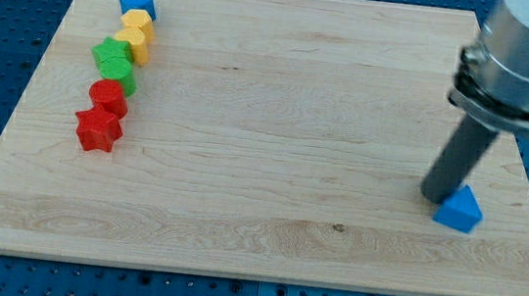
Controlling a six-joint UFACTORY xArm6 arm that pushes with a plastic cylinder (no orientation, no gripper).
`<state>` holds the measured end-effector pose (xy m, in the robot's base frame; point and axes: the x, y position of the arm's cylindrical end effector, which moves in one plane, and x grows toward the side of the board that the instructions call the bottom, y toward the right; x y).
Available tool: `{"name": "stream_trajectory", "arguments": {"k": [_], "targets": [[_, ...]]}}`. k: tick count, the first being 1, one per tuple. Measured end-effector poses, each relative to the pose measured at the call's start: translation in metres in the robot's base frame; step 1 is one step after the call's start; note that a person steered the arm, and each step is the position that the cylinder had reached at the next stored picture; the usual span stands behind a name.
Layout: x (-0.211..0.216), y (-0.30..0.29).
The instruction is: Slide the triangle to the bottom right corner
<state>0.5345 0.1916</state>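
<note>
Resting at the blue triangle's (459,209) upper-left edge, my tip (437,195) seems to touch it; arm cropped at view's top.

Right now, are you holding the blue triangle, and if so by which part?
Nothing is held. My tip only pushes: it stands at the blue triangle, against its upper-left side as far as the view shows, near the board's bottom right corner.
</note>
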Motion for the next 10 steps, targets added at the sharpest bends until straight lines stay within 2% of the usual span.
{"name": "stream_trajectory", "arguments": {"k": [1,3,5,7,8,10], "targets": [[0.022,0.007],[0.023,-0.015],[0.031,0.025],[0.035,0.023],[0.035,-0.047],[0.035,-0.249]]}}
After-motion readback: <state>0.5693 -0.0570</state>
